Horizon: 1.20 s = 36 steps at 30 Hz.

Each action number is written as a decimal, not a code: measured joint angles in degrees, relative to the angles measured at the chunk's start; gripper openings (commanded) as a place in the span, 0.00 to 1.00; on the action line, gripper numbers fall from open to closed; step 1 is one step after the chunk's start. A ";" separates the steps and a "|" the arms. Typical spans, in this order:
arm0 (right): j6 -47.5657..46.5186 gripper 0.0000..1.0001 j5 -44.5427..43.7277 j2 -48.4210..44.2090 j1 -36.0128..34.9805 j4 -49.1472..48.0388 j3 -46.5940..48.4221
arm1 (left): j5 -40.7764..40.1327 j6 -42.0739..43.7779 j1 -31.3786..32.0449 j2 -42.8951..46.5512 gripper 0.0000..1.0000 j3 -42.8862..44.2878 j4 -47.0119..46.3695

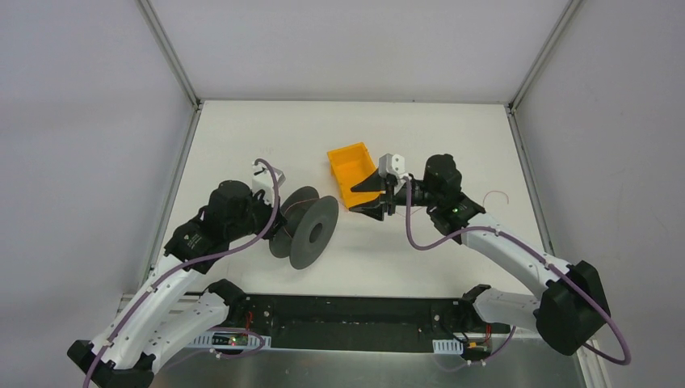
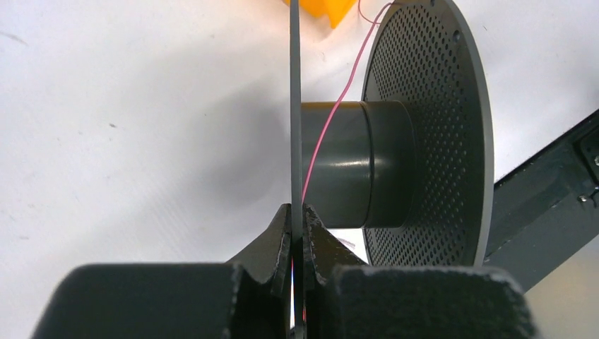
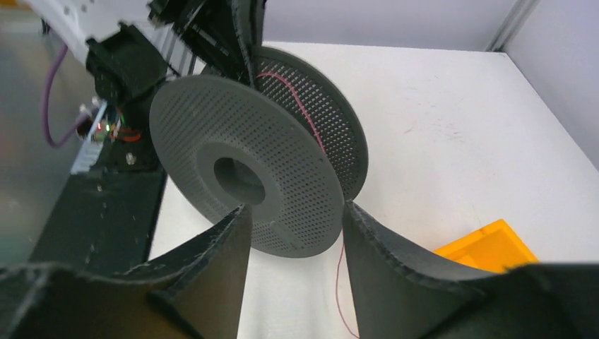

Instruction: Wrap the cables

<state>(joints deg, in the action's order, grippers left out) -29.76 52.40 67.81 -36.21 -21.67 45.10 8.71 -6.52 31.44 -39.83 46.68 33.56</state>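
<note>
Early winding step, by the look of it: left pincer [image 2: 297,224] is clamping the reel [image 2: 424,141] by its near flange, cable [image 2: 330,120] is running over the hub just ahead of it, right pincer [image 3: 297,208] is gaping wide, likely needing next to catch the slack strand

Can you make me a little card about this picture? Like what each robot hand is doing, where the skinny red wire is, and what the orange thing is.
left gripper: shut on one disc of the grey spool
right gripper: open, holding nothing, facing the spool
cable: thin, reddish, crossing the spool's hub down toward the left gripper
orange bin: on the white table, past the spool
</note>
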 measured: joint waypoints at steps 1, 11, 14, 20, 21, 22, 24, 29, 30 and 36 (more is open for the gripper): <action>2.51 0.50 -1.01 -0.46 -0.04 -1.14 -0.42 | -0.20 -0.55 0.00 0.09 0.00 0.11 0.55; 19.85 0.46 -13.25 -2.95 -0.57 -6.88 -6.54 | -0.31 -6.47 0.00 -0.28 0.00 6.56 6.40; 19.76 0.51 -14.78 -2.89 -1.27 -9.49 -11.45 | -0.31 -7.61 0.00 0.26 0.00 7.67 7.30; 17.55 0.56 -15.04 2.23 -2.54 -17.33 -18.32 | -0.37 -10.29 0.00 1.57 0.00 9.20 9.51; 17.05 0.56 -15.10 3.50 -2.75 -18.56 -18.47 | -0.37 -10.75 0.00 1.60 0.00 9.57 9.79; 16.61 0.57 -15.10 4.74 -2.91 -20.02 -18.62 | -0.42 -11.13 0.00 1.62 0.00 9.90 9.92; 15.82 0.57 -14.91 7.56 -3.19 -24.30 -19.02 | -0.48 -12.24 0.00 1.62 0.00 10.84 10.08; 14.84 0.58 -13.35 15.10 -4.28 -35.71 -20.48 | -0.50 -14.51 0.00 1.62 0.00 13.22 10.14; 14.60 0.59 -13.00 17.09 -4.63 -38.40 -20.74 | -0.55 -15.02 0.00 1.66 0.00 13.53 10.14; 14.05 0.59 -12.46 28.28 -6.58 -51.49 -21.31 | -1.64 -16.96 0.00 2.19 0.00 14.05 10.29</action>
<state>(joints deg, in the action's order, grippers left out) -15.70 39.94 96.09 -42.78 -73.17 23.79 7.07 -23.49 31.44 -37.65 60.73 43.86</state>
